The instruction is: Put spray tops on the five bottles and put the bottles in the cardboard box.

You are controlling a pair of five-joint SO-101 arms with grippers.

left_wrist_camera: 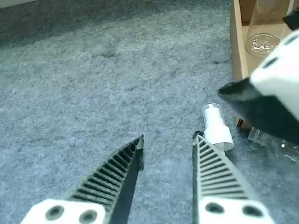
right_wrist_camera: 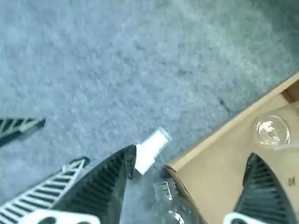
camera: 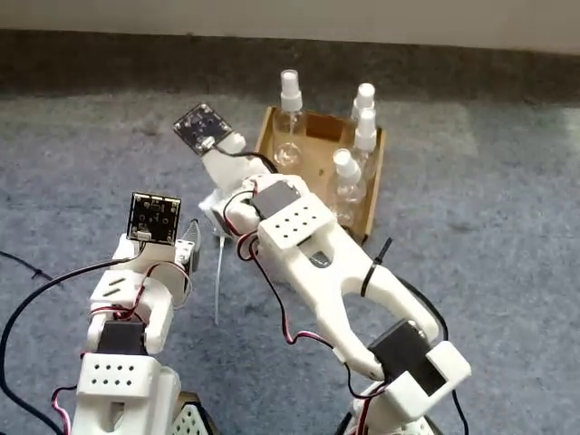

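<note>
A desk covered in grey carpet carries everything; two white robot arms rise from its near edge in the high view; the right arm is stretched far forward, slanting towards the near left corner of the cardboard box; the left arm stands beside it, reaching less far, its wrist well short of the box

The box is open at the top and sits about mid-desk; four bottles stand upright inside it, all clear, each with a white sprayer fitted

The fifth bottle is outside the box; it lies on its side on the carpet, just beside the box's outer corner; in the right wrist view its bare threaded neck shows with nothing screwed on; the right jaws are spread wide apart and clamp nothing; the bottle's neck lies between them, one black jaw over the carpet, the other seen against the box's floor

A loose spray top lies on the carpet near that neck, not joined to it; it is white, with a narrow nozzle cap and a wider collar; its thin dip tube runs back towards the near edge of the desk

The left jaws are apart and empty, low over the carpet; one tip sits right by the spray top's collar; whether it touches cannot be told
</note>
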